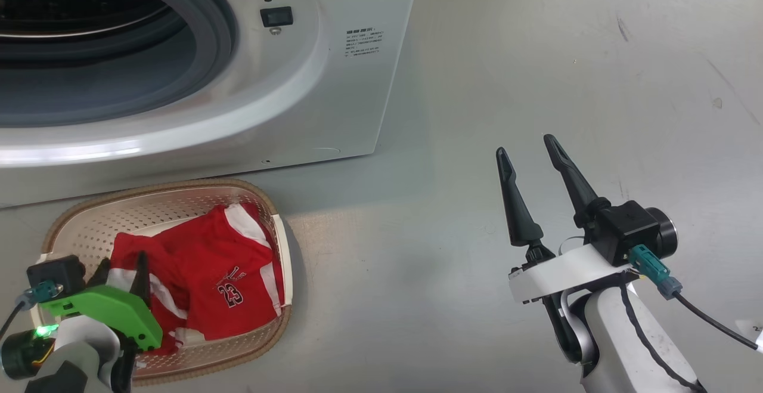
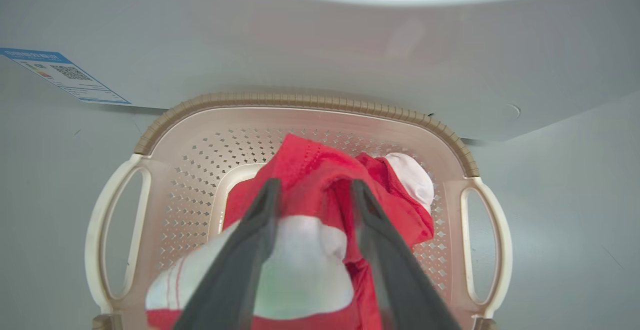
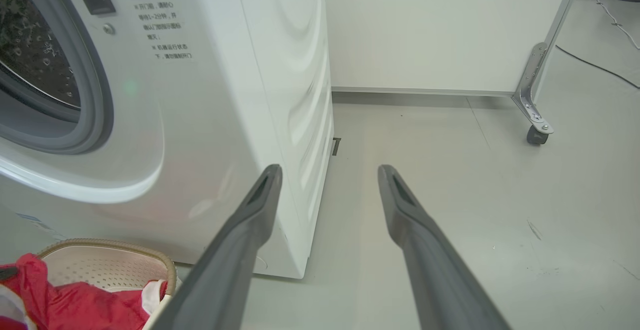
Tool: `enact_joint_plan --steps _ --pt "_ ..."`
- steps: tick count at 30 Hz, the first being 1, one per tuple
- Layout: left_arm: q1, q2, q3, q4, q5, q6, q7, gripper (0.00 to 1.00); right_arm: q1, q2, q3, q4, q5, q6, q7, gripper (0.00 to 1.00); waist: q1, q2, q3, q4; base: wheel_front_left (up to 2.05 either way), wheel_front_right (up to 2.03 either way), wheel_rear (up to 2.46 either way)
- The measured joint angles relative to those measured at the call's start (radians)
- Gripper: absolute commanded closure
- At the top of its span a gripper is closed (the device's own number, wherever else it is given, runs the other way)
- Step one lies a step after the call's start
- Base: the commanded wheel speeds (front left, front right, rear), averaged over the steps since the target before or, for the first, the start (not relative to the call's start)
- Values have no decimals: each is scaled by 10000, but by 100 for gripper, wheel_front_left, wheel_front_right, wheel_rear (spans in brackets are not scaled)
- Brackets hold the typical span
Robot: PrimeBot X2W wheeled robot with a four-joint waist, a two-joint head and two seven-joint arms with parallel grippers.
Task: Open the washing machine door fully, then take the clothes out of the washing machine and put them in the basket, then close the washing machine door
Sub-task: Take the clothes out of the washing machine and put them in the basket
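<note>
**A:** How far along is the task, in your judgement?

**B:** I begin with the biggest thing. The washing machine (image 1: 334, 83) shows its round mouth uncovered, so I judge that the washing machine door is open. In the part of the steel drum (image 3: 30, 54) that can be seen, no cloth lies. The deeper part is dark, and I cannot tell what is there.

**A:** And the basket?

**B:** The basket (image 2: 320, 100) stands on the floor (image 1: 536, 53), close before the front of the machine. Whether the two touch, I cannot tell. The red jersey (image 1: 220, 262) with the "23" print lies crumpled inside it, so for this piece the taking out seems done. What is left, as I judge, is to draw the arm away, to look into the drum for more, and to close the door.

**A:** Where does the jersey lie relative to the fingers?

**B:** The left gripper (image 2: 315, 187) hangs over the basket and points down into it. Its two fingers stand apart. A red fold and a white patch of cloth (image 2: 305, 270) lie between and under them, and the cloth does not look squeezed. Whether it touches the inner sides of the fingers, I cannot tell.

**A:** And the other arm?

**B:** The right gripper (image 1: 524, 144) is spread wide with nothing between its fingers. It is above bare floor, well apart from the basket.
</note>
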Motion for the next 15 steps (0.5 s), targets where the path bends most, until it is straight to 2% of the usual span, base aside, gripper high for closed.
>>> enact_joint_plan --steps 15 --pt "-208 -88 -167 600 94 -2 -385 0 -86 -2 -17 161 33 -19 0 0 0 0 -443 81 0 0 0"
